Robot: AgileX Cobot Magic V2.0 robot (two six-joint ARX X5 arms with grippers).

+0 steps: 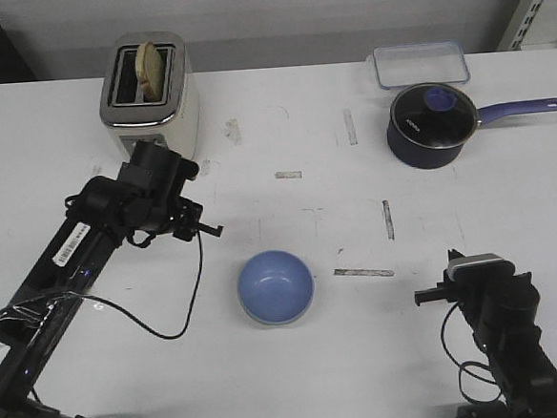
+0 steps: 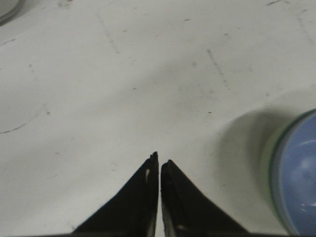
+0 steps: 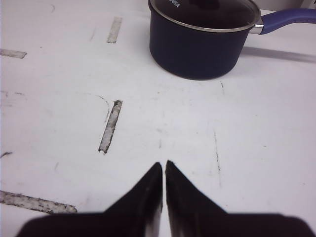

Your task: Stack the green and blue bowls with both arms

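The light blue bowl (image 1: 275,286) stands on the white table near the front middle. In the left wrist view the blue bowl (image 2: 298,182) is at the frame's edge, with a pale mint green rim (image 2: 268,163) round its outside, so it seems to sit inside the green bowl. In the front view the green bowl barely shows. My left gripper (image 1: 213,230) (image 2: 159,160) is shut and empty, left of and behind the bowls. My right gripper (image 1: 451,254) (image 3: 164,164) is shut and empty, to the right of the bowls near the front edge.
A cream toaster (image 1: 146,84) with bread in it stands at the back left. A dark blue lidded saucepan (image 1: 432,126) (image 3: 202,39) and a clear lidded box (image 1: 421,63) are at the back right. Worn tape marks (image 1: 363,272) lie on the table.
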